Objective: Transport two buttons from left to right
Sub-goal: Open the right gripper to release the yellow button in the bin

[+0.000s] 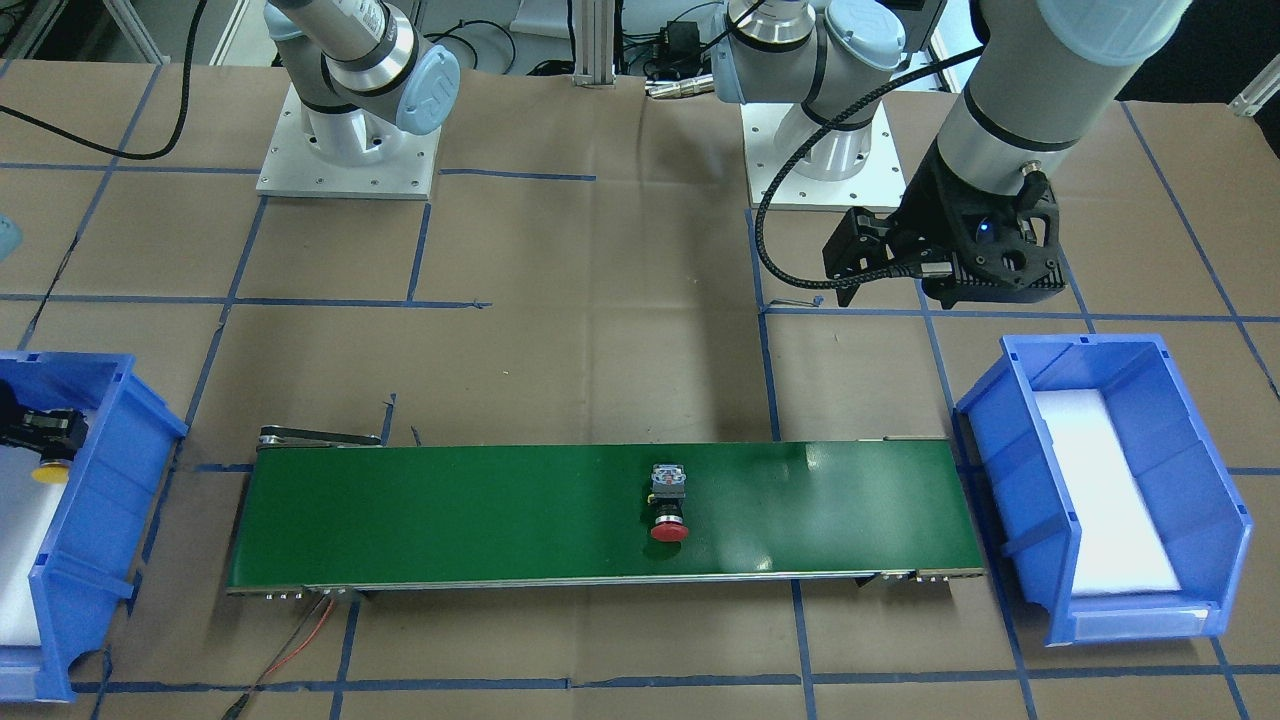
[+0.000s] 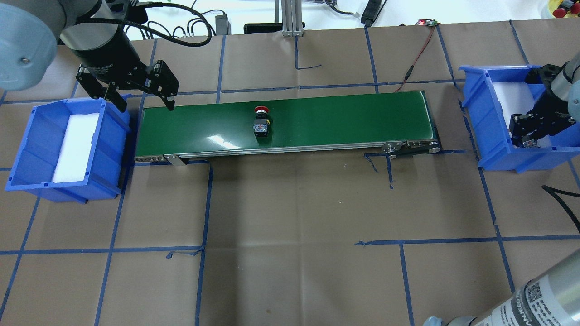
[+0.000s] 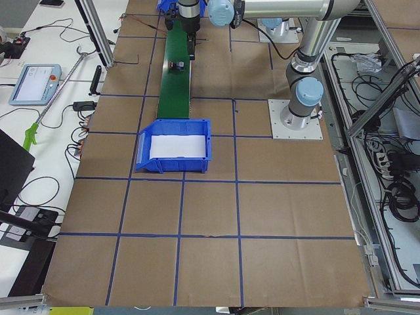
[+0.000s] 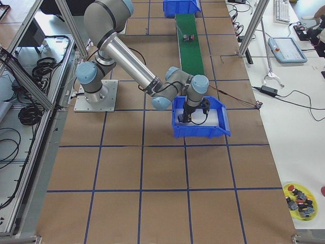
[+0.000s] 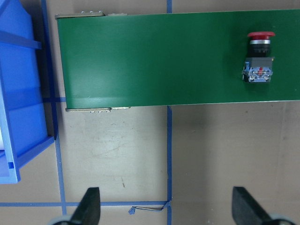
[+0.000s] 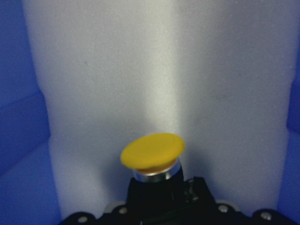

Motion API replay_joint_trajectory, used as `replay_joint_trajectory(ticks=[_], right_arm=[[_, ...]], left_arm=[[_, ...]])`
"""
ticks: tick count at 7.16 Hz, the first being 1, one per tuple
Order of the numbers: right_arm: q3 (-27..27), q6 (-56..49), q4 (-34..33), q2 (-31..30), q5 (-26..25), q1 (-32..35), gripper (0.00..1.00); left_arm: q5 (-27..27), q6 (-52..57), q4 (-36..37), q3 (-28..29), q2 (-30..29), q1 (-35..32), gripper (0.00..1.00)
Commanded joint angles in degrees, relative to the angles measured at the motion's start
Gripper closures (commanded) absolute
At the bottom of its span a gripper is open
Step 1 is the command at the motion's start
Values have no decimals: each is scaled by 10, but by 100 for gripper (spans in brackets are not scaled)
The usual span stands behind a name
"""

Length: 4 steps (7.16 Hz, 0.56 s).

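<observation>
The red-capped button [image 2: 261, 121] lies on its side near the middle of the green conveyor belt [image 2: 340, 117]; it also shows in the front view [image 1: 668, 505] and the left wrist view [image 5: 259, 56]. My left gripper [image 2: 146, 106] is open and empty, hovering over the table by the belt's left end beside the left blue bin [image 2: 27, 149], well away from the red button. My right gripper [image 2: 528, 141] is down inside the right blue bin [image 2: 480, 113], shut on the yellow-capped button [image 6: 152, 151], just above the white foam; the yellow cap also shows in the front view [image 1: 48, 472].
The left bin holds only a white foam pad [image 2: 74, 147]. A red wire [image 2: 419, 50] runs from the belt's far right end. The arm base plates [image 1: 350, 140] stand behind the belt. A yellow dish of spare parts [image 4: 299, 195] sits far off on the right.
</observation>
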Motion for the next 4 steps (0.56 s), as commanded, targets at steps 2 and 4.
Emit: replay_joint_trajectory(ticks=[2,4], right_arm=[[-4,8,0,0,28,3,1],[-17,9,3,-10,28,6,1]], left_arm=[[0,0,0,0,-1,0,0],[0,0,-1,0,0,0,0]])
